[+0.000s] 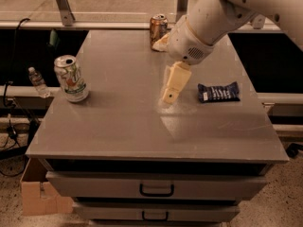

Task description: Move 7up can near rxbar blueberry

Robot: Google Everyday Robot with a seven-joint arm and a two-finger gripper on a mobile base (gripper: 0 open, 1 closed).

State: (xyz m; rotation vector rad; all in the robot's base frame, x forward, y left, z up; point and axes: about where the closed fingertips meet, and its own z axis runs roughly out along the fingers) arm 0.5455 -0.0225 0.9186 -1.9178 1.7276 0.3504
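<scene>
The 7up can point(71, 78), silver-white with green markings, stands upright near the left edge of the grey tabletop point(123, 122). The rxbar blueberry point(218, 91), a flat dark navy wrapper, lies near the right edge. My gripper point(173, 85) hangs above the middle of the table, left of the bar and well right of the can, holding nothing. The white arm reaches in from the upper right.
A copper-orange can point(158, 29) stands at the back of the table, partly behind the arm. Drawers point(156, 189) sit below the front edge. A small plastic bottle point(36, 82) and a cardboard box point(39, 195) are off the table's left side.
</scene>
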